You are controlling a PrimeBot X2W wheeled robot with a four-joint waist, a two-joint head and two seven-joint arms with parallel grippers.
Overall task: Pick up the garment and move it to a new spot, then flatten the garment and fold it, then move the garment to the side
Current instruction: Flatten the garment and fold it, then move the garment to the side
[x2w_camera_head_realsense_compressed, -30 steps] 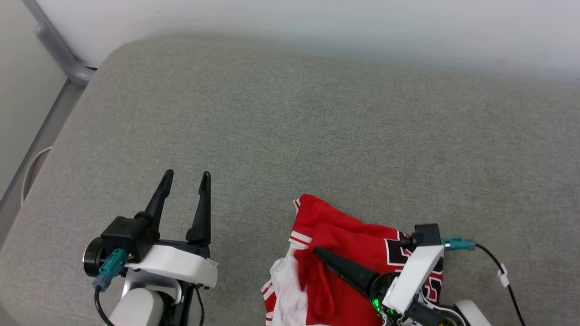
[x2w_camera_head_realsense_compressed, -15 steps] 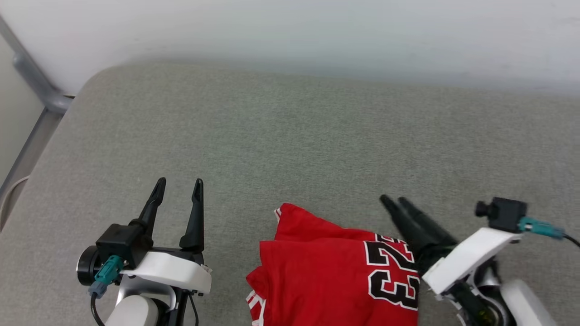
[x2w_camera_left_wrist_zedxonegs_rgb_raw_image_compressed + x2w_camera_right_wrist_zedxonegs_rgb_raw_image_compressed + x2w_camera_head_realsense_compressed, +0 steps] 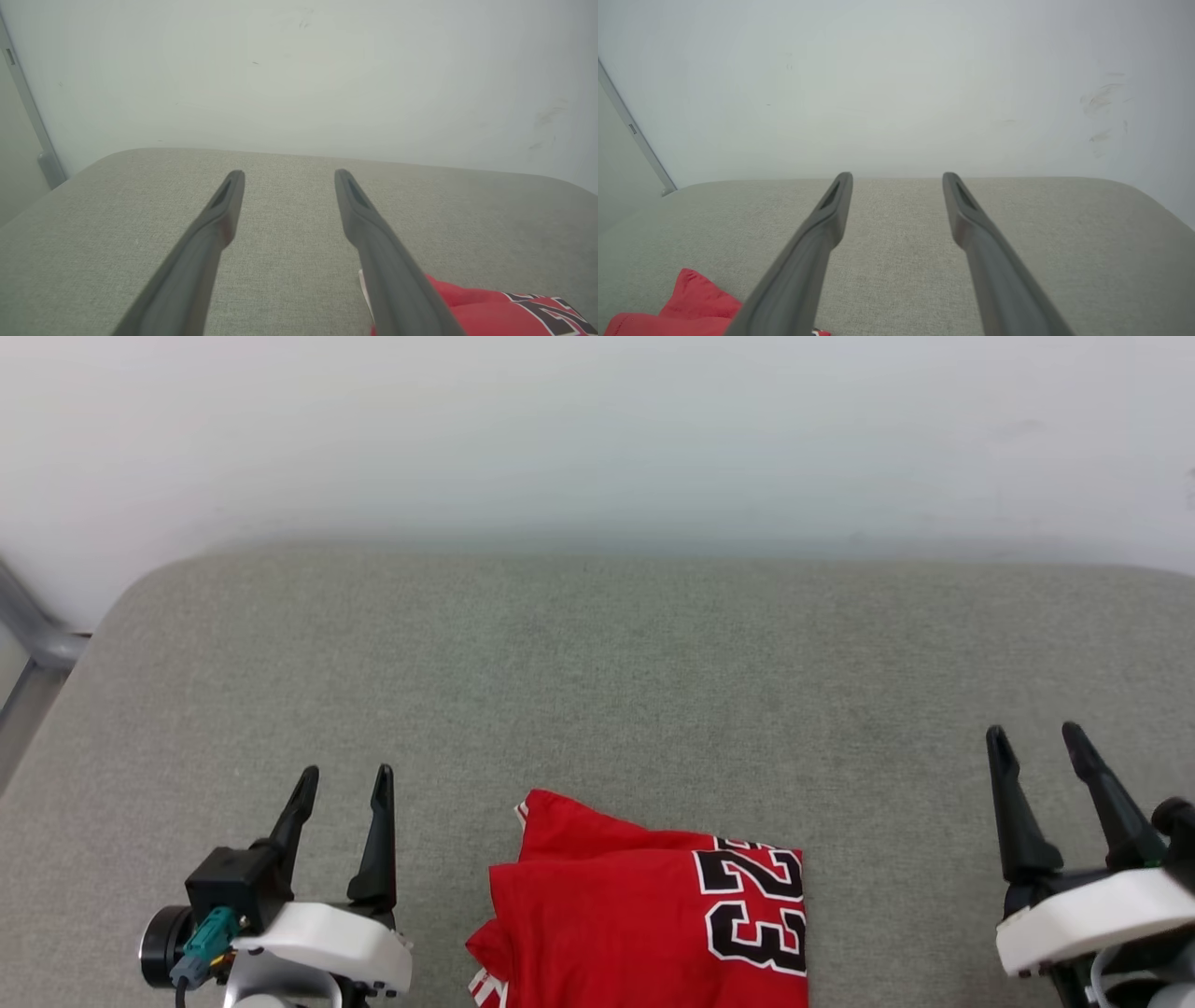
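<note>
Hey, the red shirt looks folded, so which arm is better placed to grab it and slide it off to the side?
Probably the left. The left gripper stands open close beside the shirt. The right gripper, also open, sits farther off across a wider stretch of bare cushion.

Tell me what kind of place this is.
Probably an indoor room, perhaps a test space: a grey fabric-covered cushion, like a bench or mattress, set against a plain white wall, with a folded red jersey lying on it.
</note>
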